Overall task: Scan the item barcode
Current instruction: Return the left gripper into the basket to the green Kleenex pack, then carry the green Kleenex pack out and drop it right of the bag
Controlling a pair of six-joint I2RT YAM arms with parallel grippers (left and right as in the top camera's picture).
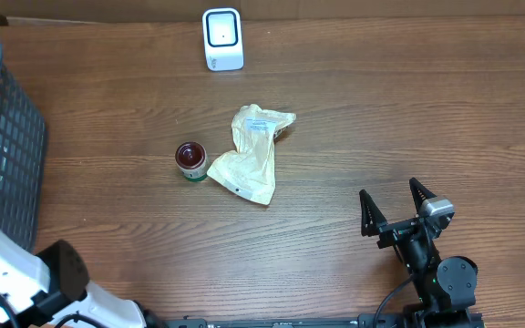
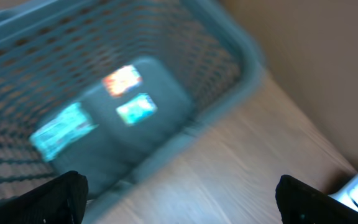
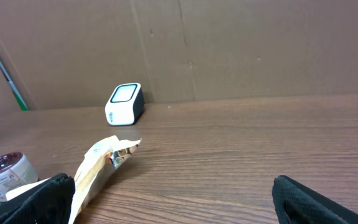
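Note:
A white barcode scanner [image 1: 222, 39] stands at the table's far edge, also in the right wrist view as the scanner [image 3: 124, 103]. A crumpled cream pouch [image 1: 255, 153] with a white label lies mid-table, and a small dark-lidded jar [image 1: 190, 160] stands just to its left. My right gripper [image 1: 388, 189] is open and empty, to the near right of the pouch [image 3: 97, 169]. My left gripper [image 2: 179, 186] is open with nothing between its fingers. It hovers over the table beside a grey basket [image 2: 229, 43] in a blurred view.
The dark mesh basket [image 1: 3, 137] sits at the table's left edge with packaged items inside. Brown cardboard walls [image 3: 241, 50] close off the back. The left arm's white and black body [image 1: 53, 273] fills the near-left corner.

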